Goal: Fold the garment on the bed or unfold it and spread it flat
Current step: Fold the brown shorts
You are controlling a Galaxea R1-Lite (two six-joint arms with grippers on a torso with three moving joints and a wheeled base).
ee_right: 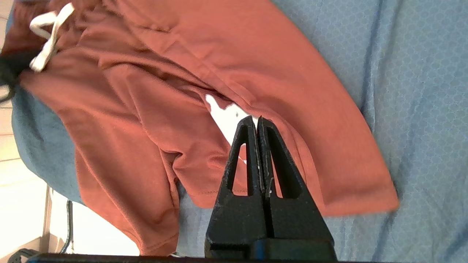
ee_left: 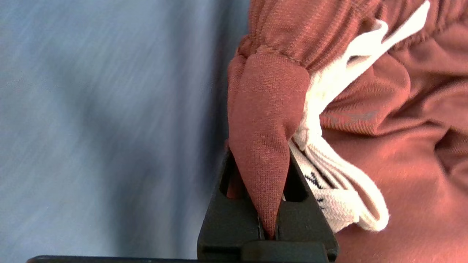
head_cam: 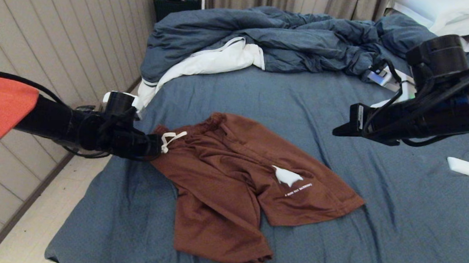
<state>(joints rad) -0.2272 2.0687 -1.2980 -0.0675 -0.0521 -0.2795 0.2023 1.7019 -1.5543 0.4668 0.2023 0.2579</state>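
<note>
Rust-brown garment (head_cam: 231, 176) — waistband pinched in left hand (head_cam: 157, 144) — on bed (head_cam: 375, 240).

The garment (head_cam: 235, 181) lies on the bed (head_cam: 397, 225), near its left edge, waistband to the left and legs running toward me and to the right. My left gripper (head_cam: 157, 146) sits at the waistband's left end, pinching a fold of it, with the drawstring (head_cam: 172, 138) just beside my fingers. My right gripper (head_cam: 344, 131) hangs above the sheet, to the right of the garment and apart from it. Behind the garment, the duvet (head_cam: 265, 39) lies heaped across the bed, with pillows (head_cam: 453, 14) behind it at the far right.
</note>
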